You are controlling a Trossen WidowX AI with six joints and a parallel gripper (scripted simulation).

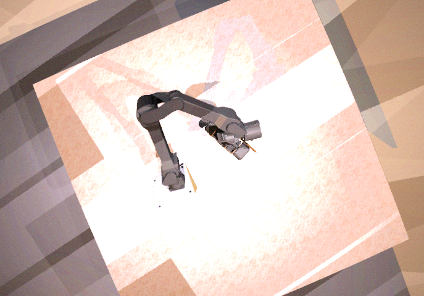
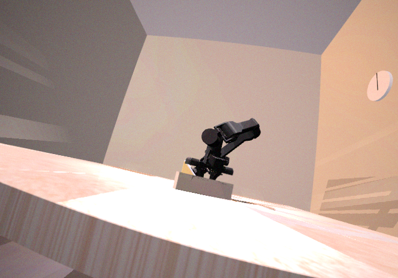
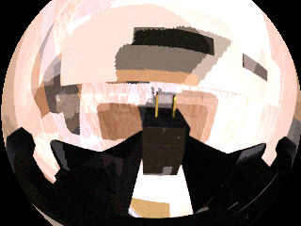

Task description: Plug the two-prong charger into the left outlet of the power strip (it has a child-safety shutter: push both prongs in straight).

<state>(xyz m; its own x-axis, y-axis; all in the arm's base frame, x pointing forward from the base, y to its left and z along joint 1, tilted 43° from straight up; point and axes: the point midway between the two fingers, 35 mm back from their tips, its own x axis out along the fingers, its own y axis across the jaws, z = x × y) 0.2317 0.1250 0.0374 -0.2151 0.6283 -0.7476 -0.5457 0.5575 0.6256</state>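
The dark block-shaped charger [image 3: 162, 146] sits between my fingers in the wrist view, with two thin golden prongs [image 3: 166, 106] pointing away from me. My gripper [image 1: 224, 139] [image 2: 206, 174] [image 3: 161, 136] is shut on it. The power strip [image 2: 202, 185] [image 3: 94, 47] is a pale box with a dark slot-like patch on top. Its facing side shows a left outlet [image 3: 118, 123] and a right outlet [image 3: 199, 120] as brownish rounded squares. The prongs show whole, between the outlets and nearer the right one's edge. Their distance from the face cannot be told. The outlet holes are unclear.
The brightly lit table [image 1: 359, 195] [image 2: 107, 236] carries strong glare and moving-looking shadow patches. The arm's base [image 1: 173, 179] is at the left in the top view, with a yellow wedge [image 1: 192, 181] beside it. A round clock [image 2: 379, 86] hangs on the wall.
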